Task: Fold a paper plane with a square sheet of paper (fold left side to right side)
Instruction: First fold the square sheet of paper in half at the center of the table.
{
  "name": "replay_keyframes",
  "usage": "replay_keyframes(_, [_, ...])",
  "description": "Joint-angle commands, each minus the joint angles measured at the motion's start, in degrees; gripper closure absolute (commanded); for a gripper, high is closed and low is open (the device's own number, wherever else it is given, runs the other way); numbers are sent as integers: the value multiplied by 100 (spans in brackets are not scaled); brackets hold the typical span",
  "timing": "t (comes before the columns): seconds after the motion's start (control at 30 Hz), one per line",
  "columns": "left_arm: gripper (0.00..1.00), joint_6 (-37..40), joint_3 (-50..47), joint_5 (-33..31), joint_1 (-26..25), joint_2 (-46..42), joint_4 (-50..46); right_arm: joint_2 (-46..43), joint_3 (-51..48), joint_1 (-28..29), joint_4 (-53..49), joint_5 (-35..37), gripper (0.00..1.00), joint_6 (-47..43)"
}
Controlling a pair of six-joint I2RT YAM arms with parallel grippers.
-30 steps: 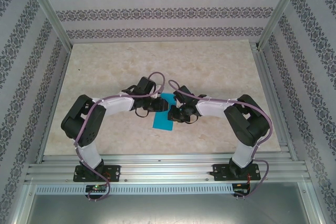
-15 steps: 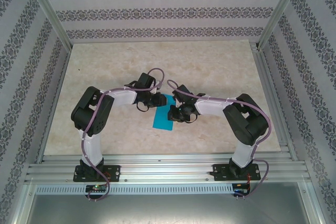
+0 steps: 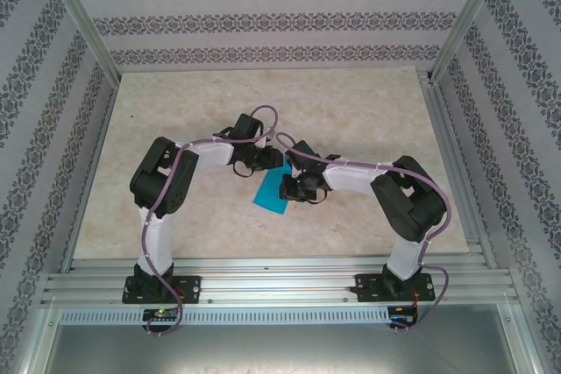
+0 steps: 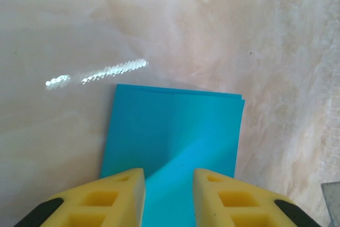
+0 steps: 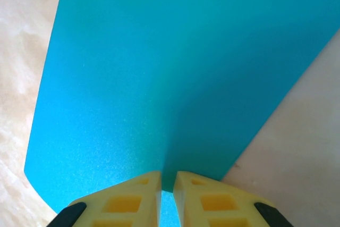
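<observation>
The square sheet of paper [image 3: 270,200], already doubled, lies mid-counter [image 3: 175,120]. The right jaws stand slightly apart, low over it. Beyond, the left jaws stand apart over it. The sheet is likely light, limp and easily creased, so grip it at the edges.

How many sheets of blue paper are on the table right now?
1: a blue sheet of paper, folded double, lies at the middle of the table. A second sheet hidden beneath it cannot be ruled out.
</observation>
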Motion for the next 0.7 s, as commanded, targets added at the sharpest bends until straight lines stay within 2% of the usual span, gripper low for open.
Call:
replay_keyframes(0.0, [67,94,231,-520,270,407,349,322,-200,83,-738,395,83,-138])
replay_keyframes(0.43, [64,-118,1143,-186,385,934,442,374,-165,104,-728,348,83,-118])
replay_keyframes(0.53, [64,-141,1036,-180,497,718,499,375,-131,102,-706,327,83,-110])
replay_keyframes(0.67, [64,-65,196,-251,764,-134,636,366,-88,102,-635,275,82,-86])
